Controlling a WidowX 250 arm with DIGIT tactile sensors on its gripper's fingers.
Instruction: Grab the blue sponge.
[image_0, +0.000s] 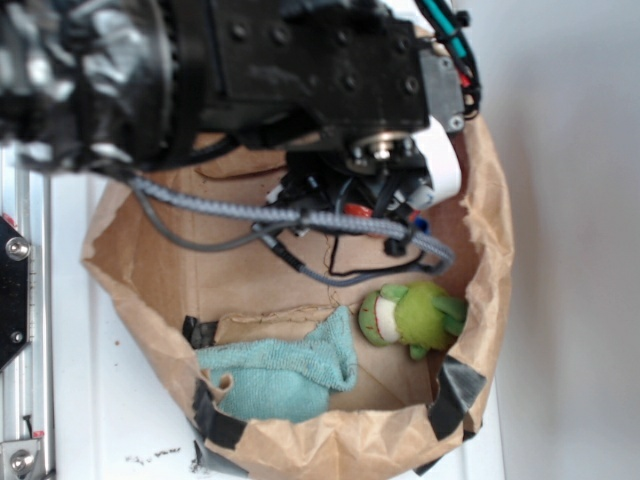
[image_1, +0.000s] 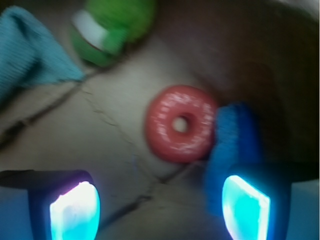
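no readable text, no labels, no brands, no numbers, no signs in either view

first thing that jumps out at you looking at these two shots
In the wrist view, the red ring sits mid-frame, with the blue sponge against its right side. The open gripper glows at the bottom. From outside, the arm hangs over a brown paper bag holding a teal cloth and green plush toy.

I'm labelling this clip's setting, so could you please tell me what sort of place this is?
Probably a lab-style robot test cell, not a home. A brown paper bin patched with black tape sits on a white surface beside a metal rail, holding play props: a green plush toy, teal cloth, red ring and the blue sponge.
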